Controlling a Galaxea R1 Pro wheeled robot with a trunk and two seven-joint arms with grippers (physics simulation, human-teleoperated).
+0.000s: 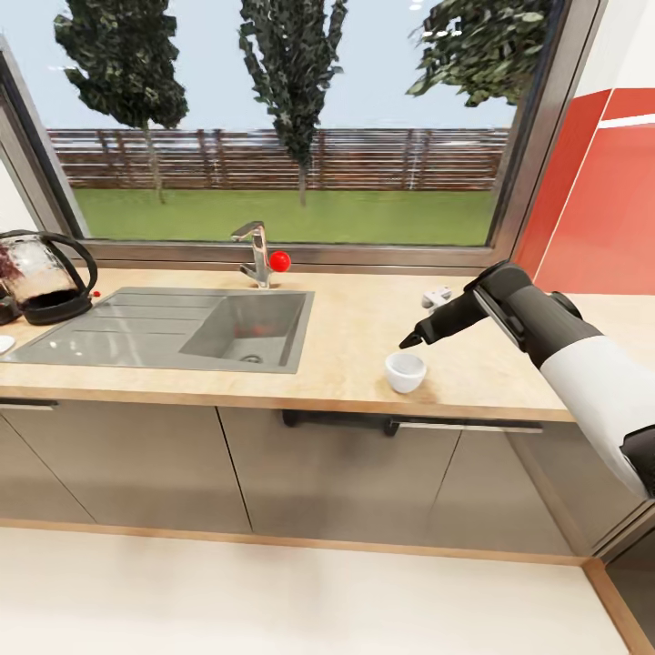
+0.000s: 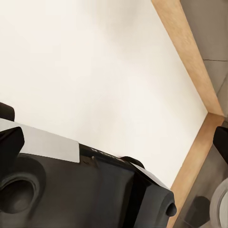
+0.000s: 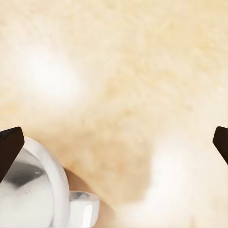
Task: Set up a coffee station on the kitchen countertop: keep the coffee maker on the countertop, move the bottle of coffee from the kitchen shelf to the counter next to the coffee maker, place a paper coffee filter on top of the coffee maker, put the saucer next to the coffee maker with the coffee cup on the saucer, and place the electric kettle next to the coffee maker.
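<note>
Head view, right arm: reaches in from the right over the kitchen countertop (image 1: 364,318), forearm angled down toward the sink side; the right gripper (image 1: 420,335) hovers just above and beside the coffee cup (image 1: 405,372), not touching it.
Head view, cup: upright on the worktop, near its front edge, right of the sink (image 1: 164,329).
Head view, kettle: the electric kettle (image 1: 41,273) stands at the far left by the drainer.
Head view, room: a tap (image 1: 259,255) with a red knob behind the basin, a wide window (image 1: 282,118) above, a red panel (image 1: 600,200) at right, grey cabinet fronts (image 1: 273,473) below.
Left wrist view: pale floor (image 2: 95,71), a wood plinth strip (image 2: 190,61) and the robot's dark base (image 2: 85,190); the left gripper's fingers stand wide apart at the picture's sides.
Right wrist view: fingers (image 3: 9,147) spread wide, holding nothing; the cup's rim and handle sit by one fingertip on light wood grain.
</note>
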